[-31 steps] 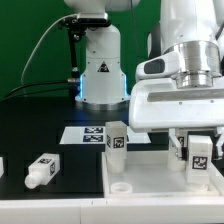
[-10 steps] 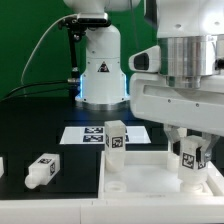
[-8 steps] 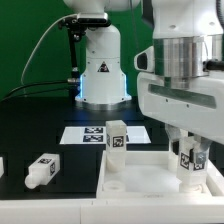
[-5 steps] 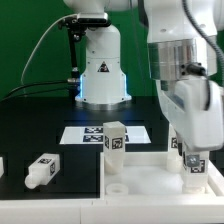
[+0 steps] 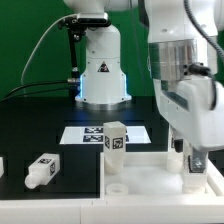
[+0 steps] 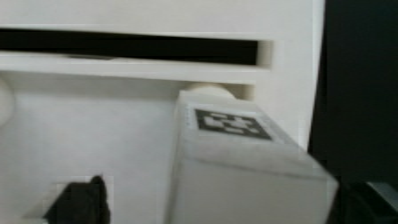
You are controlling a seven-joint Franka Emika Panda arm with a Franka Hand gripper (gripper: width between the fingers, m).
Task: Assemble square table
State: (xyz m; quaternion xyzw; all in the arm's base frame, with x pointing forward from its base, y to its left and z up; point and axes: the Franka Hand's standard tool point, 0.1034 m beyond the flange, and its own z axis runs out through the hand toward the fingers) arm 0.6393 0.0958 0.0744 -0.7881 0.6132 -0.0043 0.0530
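Straddling the upright leg (image 5: 196,164) near the edge of the slab (image 5: 150,173) on the exterior view's right, the claw (image 6: 231,203) is held apart, fingers (image 6: 80,200) clear of the leg. Should it be closed off-centre, the leg could be tipped and left crooked on the slab.

White slab (image 5: 150,172) lies flat, with a round hole (image 5: 119,187) at its near corner. 3 tagged white legs: far leg (image 5: 115,137) upright at the slab's back corner, right leg (image 6: 240,150) upright on the slab, and loose leg (image 5: 40,171) on its side, well apart toward the exterior view's left.

Exterior low, facing arm base (image 5: 103,72); wrist close-up on shared leg (image 6: 240,150).
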